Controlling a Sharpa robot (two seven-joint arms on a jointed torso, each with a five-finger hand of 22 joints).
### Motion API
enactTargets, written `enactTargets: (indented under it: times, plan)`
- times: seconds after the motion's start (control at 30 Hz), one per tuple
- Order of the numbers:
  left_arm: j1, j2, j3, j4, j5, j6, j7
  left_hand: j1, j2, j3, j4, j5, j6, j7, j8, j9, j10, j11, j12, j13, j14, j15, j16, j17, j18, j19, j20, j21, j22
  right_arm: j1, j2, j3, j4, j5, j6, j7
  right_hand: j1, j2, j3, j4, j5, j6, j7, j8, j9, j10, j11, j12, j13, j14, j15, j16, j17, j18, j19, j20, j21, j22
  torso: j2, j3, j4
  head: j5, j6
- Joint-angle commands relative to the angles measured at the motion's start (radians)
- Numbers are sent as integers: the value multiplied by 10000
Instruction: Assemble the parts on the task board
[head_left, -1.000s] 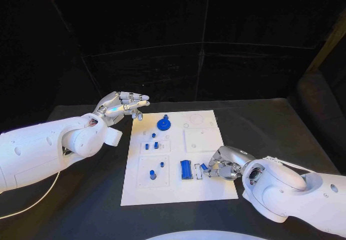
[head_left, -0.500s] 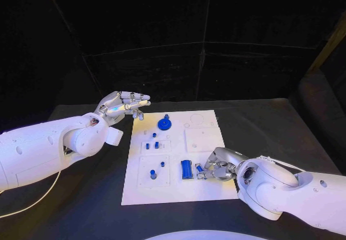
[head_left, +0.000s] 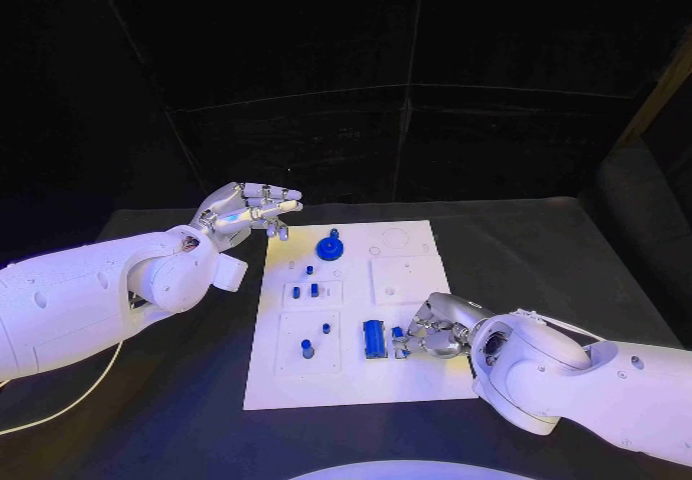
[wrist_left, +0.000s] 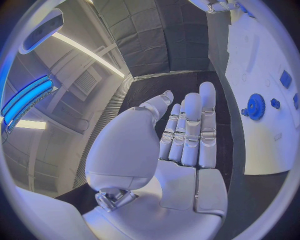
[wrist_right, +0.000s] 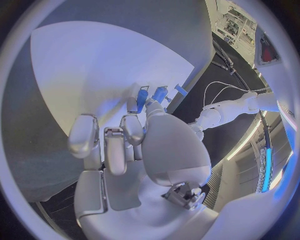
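Risk: right hand (head_left: 433, 335) pinches a small blue plastic part (head_left: 402, 347) just beside the blue rectangular block (head_left: 374, 338) on the white flat task board (head_left: 418, 385). The part could slip from the fingertips or go in tilted, since the fingers hide the slot from the head cam. A nudge against the block could also shift it. In the wrist view the part shows at the fingertips (wrist_right: 142, 98), other fingers curled in.

Pose: right arm comes in from 4 o'clock, hand low over the board's near-right area. Left hand (head_left: 242, 212) is raised off the black table (head_left: 577, 250) at the board's 10 o'clock corner, fingers together and extended, holding nothing as far as I can tell. Blue toothed gear (head_left: 330, 247) stands at the board's far end, near 12 o'clock.
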Motion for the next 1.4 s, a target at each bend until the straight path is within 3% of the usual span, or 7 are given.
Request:
enactTargets:
  times: [0.03,0.23,0.47,0.7,0.87,1.2,1.4]
  plan:
    - [14,-3,8,23,27,119,19,-12,47,-73,-12,26,-53,10,36,-2,-84,6,70,15,-62,18,68,-9,145,-2,33,-51,-9,1,26,-3,-17,61,24,-38,-142,-7,-71,106,65,79,-6,62,37,28,-7,-86,-60,911,-28,46,1809,-66,66,19,40,23,-3,5,-6,-2,-11]
    - [14,-1,8,21,27,125,11,-12,47,-73,-12,26,-53,10,36,-2,-84,6,70,15,-62,18,68,-9,145,-2,33,-51,-9,1,52,-3,-32,61,75,-36,-327,-22,-240,275,-13,106,-21,107,99,21,-20,-207,-139,912,-41,49,1816,-67,70,4,38,28,-12,2,-5,-13,-17]
    - [14,-1,8,19,27,133,2,-12,47,-73,-12,26,-53,10,36,-2,-84,6,70,15,-62,18,68,-9,145,-2,33,-51,-9,1,55,-3,-20,19,84,-26,-631,44,-654,531,-1299,88,-20,187,245,41,-17,-282,-195,912,-41,49,1822,-68,70,-1,27,30,-14,0,0,-18,-15]
    - [14,-3,8,17,27,136,-2,-12,47,-73,-12,26,-53,10,36,-2,-84,6,70,15,-62,18,68,-9,145,-2,33,-51,-9,1,-1,-3,32,-44,25,17,-790,120,-913,548,-1808,52,-24,226,334,46,-16,-293,-204,911,-41,45,1817,-66,67,1,18,29,-9,5,-10,-19,-10]
    - [14,-6,8,20,27,133,-2,-12,47,-73,-12,26,-53,10,36,-2,-84,6,70,15,-62,18,68,-9,145,-2,33,-51,-9,1,-106,-3,47,-108,9,109,-638,149,-934,461,-1822,22,-26,231,364,48,-18,-267,-185,907,-43,36,1801,-61,56,-2,5,12,-9,2,-4,-44,6]
    - [14,-14,7,14,27,121,10,-12,47,-73,-12,26,-53,10,36,-2,-84,6,70,15,-62,18,68,-9,145,-2,33,-51,-9,4,-312,-3,47,-206,272,641,570,74,-929,-267,-2005,-207,55,159,428,-81,41,-392,-225,879,2,-32,1678,-25,-72,35,-133,-182,-18,5,-17,-53,11]
    - [14,-14,7,24,27,120,22,-12,47,-73,-12,26,-53,10,36,-2,-84,6,70,15,-62,18,68,-9,145,-2,33,-51,-9,4,-251,-3,-88,-289,131,629,740,169,-915,-367,-2016,-194,52,165,444,-81,38,-376,-212,880,3,-32,1680,-27,-65,39,-132,-169,-10,-2,9,-70,21]
